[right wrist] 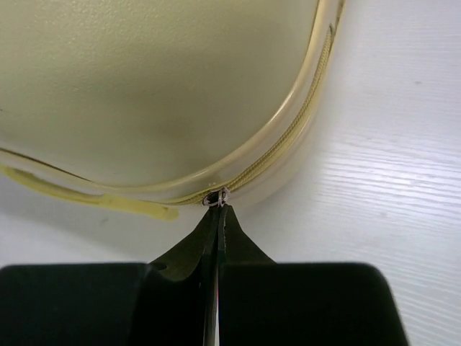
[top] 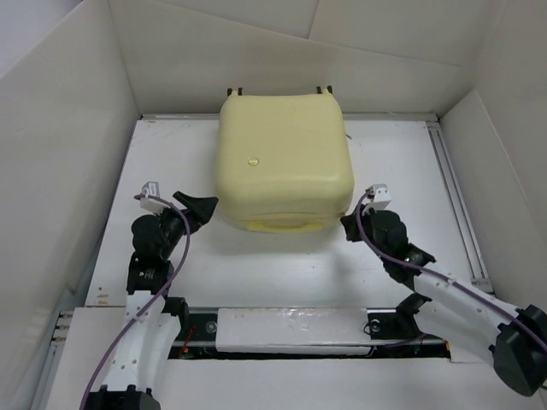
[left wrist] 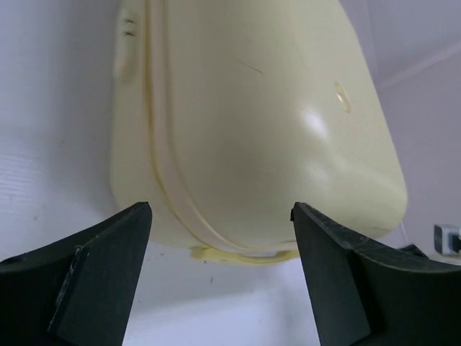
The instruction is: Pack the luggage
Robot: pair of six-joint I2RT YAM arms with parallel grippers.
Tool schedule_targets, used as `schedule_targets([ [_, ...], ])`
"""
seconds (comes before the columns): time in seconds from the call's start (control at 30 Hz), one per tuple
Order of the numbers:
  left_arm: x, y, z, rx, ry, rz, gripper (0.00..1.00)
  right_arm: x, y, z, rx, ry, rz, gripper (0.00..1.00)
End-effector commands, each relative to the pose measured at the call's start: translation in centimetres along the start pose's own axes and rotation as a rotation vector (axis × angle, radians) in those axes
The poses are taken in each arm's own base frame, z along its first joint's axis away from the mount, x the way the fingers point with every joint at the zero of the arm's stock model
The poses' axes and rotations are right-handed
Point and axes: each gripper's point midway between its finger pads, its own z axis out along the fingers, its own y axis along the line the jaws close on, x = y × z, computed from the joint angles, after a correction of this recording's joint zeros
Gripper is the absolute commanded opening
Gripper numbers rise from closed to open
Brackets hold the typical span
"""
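Our right gripper (right wrist: 217, 213) pinches the zipper pull (right wrist: 216, 196) while our left gripper (left wrist: 221, 213) gapes clear of the luggage (top: 282, 162), so we risk dragging it unbraced and losing the pull.

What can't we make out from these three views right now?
Inside of the luggage: every view, the shell is closed.
Its wheels: top view, only tiny dark nubs at the far edge, too small.
Zipper pull: right wrist view, only a small part shows; the shut right gripper hides whether a tab is pinched.
Rest of the zipper: right wrist view, cut off by the frame's top edge.
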Motion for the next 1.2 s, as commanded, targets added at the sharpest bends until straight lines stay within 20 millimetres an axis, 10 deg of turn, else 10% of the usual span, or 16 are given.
schedule_targets([
  [0.0, -2.4, 1.7, -0.7, -0.143, -0.108, 0.029, 0.77, -10.2, 2.7, -1.0, -0.122, -0.241, 0.001, 0.00],
  [0.2, -0.1, 1.3, 2.0, -0.045, 0.041, 0.003, 0.96, -12.7, -1.5, -0.7, -0.042, -0.224, -0.059, 0.00],
  [0.37, 0.1, -1.0, 2.6, 0.121, 0.037, -0.010, 1.00, -8.9, -1.8, -0.1, -0.103, -0.119, -0.021, 0.00],
  [0.5, 0.9, -0.3, 3.3, 0.131, 0.061, -0.033, 0.71, -5.1, 1.3, -0.7, -0.218, -0.087, 0.041, 0.00],
  [0.67, 3.1, 0.8, 4.7, 0.116, 0.096, -0.065, 0.28, -6.0, 5.4, -2.9, -0.378, -0.166, 0.119, 0.00],
  [0.97, 8.1, -4.6, 7.4, 0.196, 0.182, -0.054, 0.30, -8.0, 4.0, -2.0, -0.264, -0.130, 0.069, 0.00],
  [1.17, 10.9, -7.0, 7.1, 0.244, 0.187, -0.094, 0.27, -3.6, 10.3, -1.3, -0.405, -0.081, 0.143, 0.00],
])
